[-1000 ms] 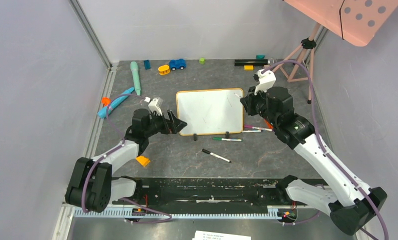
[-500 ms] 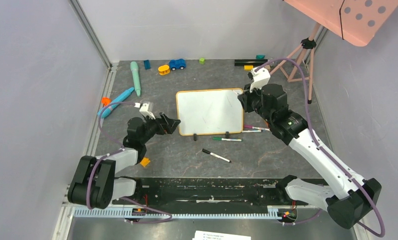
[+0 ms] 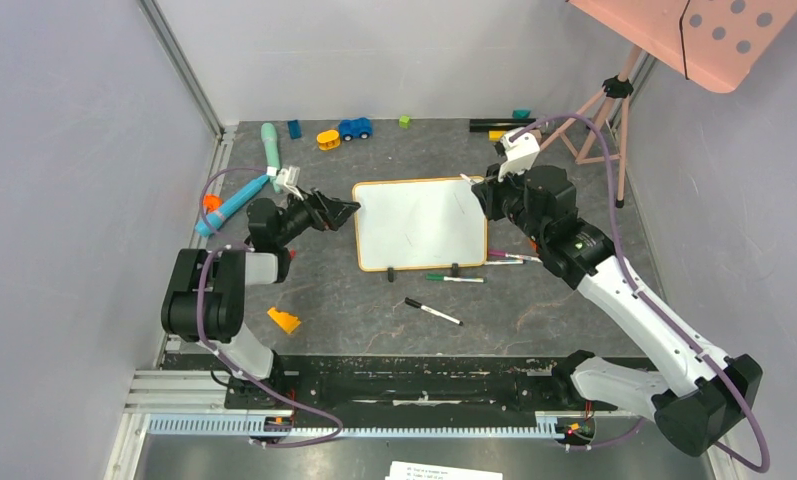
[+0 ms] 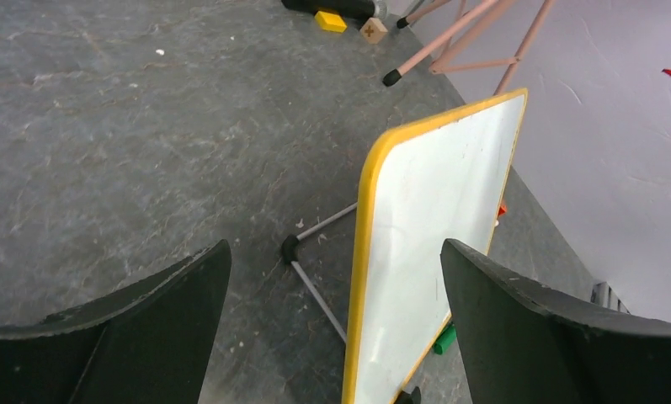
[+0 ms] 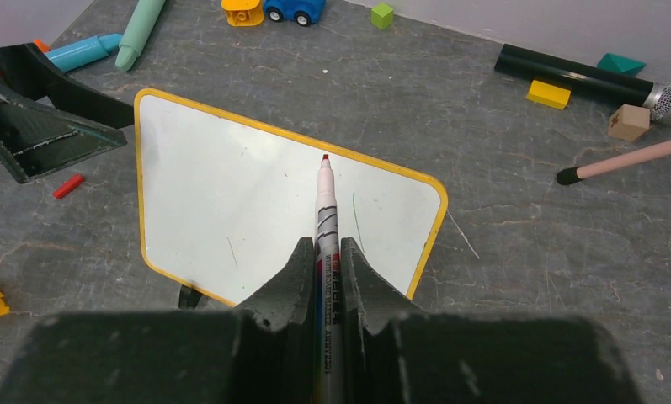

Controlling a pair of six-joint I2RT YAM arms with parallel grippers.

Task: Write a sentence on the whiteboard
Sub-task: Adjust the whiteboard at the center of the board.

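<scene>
Top: fixed, high at near edge, looking down on whole table (image 3: 354,300) | Left wrist: low, close, whiteboard (image 4: 433,244) edge-on | Right wrist: close, facing its front | Shared: whiteboard

Rear of the marker (image 5: 327,210) hides inside the right claw (image 5: 326,246); faint strokes (image 5: 355,223) on the whiteboard (image 5: 231,202) ahead are too small to read.

From where I stand, the left arm (image 3: 202,295) is folded tight over its base, elbow bent sharply, its forearm lying low and turned inward toward its partner. The left pincer (image 3: 340,211) gapes wide, its black fingers (image 4: 146,337) spread far apart with nothing gripped between them. The right arm (image 3: 634,300) stretches long from its base on a diagonal to a bent wrist. The right pincer (image 3: 477,194) points leftward, jaws pressed tight on a red-tipped marker (image 5: 326,210), tip forward.
</scene>
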